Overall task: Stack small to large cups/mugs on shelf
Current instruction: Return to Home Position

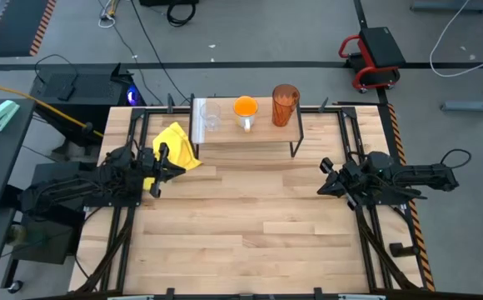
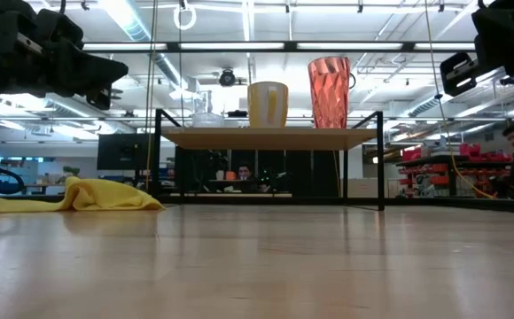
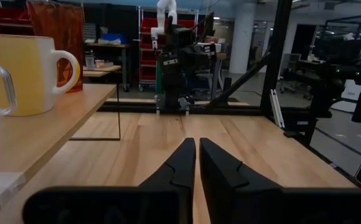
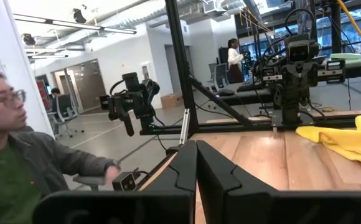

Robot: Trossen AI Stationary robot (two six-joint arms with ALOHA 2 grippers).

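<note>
The light-wood plank worktop (image 1: 250, 233) fills the lower centre of the high view, edged by black rails (image 1: 128, 242). Two dark arms are held raised along its sides. The left arm (image 1: 75, 185) comes in from the left edge of the frame. The left end effector (image 1: 171, 163) sits at centre left, above the lower part of the cloth. In the left wrist view its two dark fingers (image 3: 171, 171) are pressed together with only a thin seam between them, gripping nothing. The right arm (image 1: 408, 177) mirrors it at centre right. The right end effector (image 1: 326, 178) is over bare wood, well apart from the shelf, and its fingers (image 4: 227, 171) are likewise pressed together and empty.

The low rectangular light-wood shelf on thin black metal legs (image 1: 262, 133) stands at the upper centre of the high view, near the worktop's far edge and between the two arms. A crumpled yellow cloth (image 1: 179, 142) lies on the worktop just beside the shelf's left end.

Three vessels stand upright in a row on the shelf, apart from one another. The tall amber-brown translucent tumbler (image 1: 285, 105) is at the right end. The mid-size orange mug (image 1: 245, 108) stands in the middle, its white handle turned toward the lower edge of the frame. The small clear glass cup (image 1: 211, 117) is at the left end, by the pale strip. The low view shows the same order from left to right.
</note>
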